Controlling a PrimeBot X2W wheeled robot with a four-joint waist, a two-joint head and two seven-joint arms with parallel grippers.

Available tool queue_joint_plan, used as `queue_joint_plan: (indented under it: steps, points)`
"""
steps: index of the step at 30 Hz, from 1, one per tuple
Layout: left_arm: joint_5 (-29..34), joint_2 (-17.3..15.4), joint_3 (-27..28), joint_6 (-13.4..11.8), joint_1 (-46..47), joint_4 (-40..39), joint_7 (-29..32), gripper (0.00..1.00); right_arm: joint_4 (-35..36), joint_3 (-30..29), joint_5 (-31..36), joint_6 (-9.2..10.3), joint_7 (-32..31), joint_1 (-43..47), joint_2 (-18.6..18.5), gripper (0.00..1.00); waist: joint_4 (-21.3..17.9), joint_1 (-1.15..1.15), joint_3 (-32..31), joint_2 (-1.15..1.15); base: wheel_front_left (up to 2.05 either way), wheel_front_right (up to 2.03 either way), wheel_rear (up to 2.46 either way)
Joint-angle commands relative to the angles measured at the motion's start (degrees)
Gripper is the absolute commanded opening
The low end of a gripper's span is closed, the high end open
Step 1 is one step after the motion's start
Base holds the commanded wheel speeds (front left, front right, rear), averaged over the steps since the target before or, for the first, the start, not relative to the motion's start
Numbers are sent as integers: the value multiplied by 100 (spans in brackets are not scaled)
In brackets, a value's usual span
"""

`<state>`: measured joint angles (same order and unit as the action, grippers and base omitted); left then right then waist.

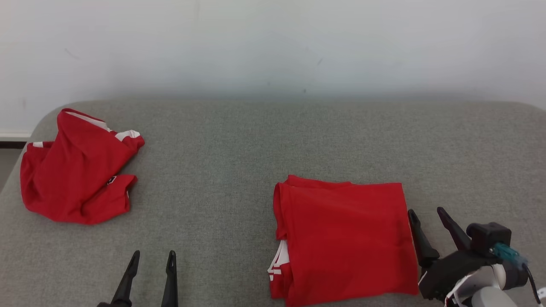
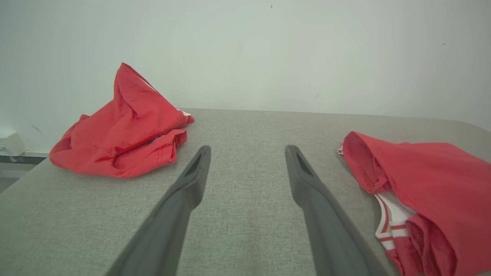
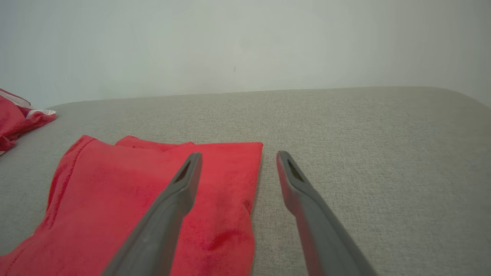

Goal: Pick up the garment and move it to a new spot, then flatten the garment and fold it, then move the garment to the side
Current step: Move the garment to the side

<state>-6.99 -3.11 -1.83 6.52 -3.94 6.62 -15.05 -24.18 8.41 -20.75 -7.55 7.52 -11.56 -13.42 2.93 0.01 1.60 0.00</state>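
Both sets of fingers spread wide, empty: left gripper point(image 1: 154, 253) over grey tabletop point(image 1: 256, 149), right gripper point(image 1: 425, 210) beside the folded red garment point(image 1: 345, 238).

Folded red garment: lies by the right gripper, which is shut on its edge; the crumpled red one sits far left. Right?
Not shut. In the right wrist view the right gripper is open, fingers apart at the edge of the folded red garment, holding nothing. The crumpled red garment does sit far left.
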Motion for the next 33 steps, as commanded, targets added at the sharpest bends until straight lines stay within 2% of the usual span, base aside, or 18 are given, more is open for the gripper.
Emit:
queue_joint_plan:
  steps: [1, 9, 16, 17, 18, 19, 25, 33]
  points:
    - [-31, 10, -10, -23, 99, 9, -18, 100, -196, 16, -31, 14, -27, -165, -39, 100, 67, -1, 111, 0, 0, 0, 0]
    - [-74, 18, -73, -28, 305, 62, -18, 100, -1458, 246, -98, 14, -162, -887, 27, 100, 195, -1, 352, 0, 0, 0, 0]
    - [-97, 20, -69, -41, 396, 87, -18, 100, -2298, 529, -306, 14, -195, -1126, 175, 100, 273, -1, 423, 0, 0, 0, 0]
    - [-98, 21, -56, -41, 383, 84, -18, 100, -2381, 558, -359, 14, -235, -1134, 195, 80, 262, -1, 428, 0, 0, 0, 0]
    - [-105, 22, -46, -43, 365, 89, -18, 100, -2454, 606, -389, 14, -243, -1161, 209, 33, 246, -1, 429, 0, 0, 0, 0]
    - [-106, 22, -38, -41, 349, 92, -18, 100, -2498, 646, -427, 14, -219, -1171, 230, 0, 228, -1, 431, 0, 0, 0, 0]
    - [-130, 24, -62, -62, 456, 89, -18, 100, -2686, 805, -548, 14, -86, -1585, 132, 0, 141, -1, 522, 0, 0, 0, 0]
    - [-151, 25, -175, -20, 809, -14, -18, 100, -2757, 1028, -591, 14, -70, -2496, -188, 0, 29, -1, 1035, 0, 0, 0, 0]
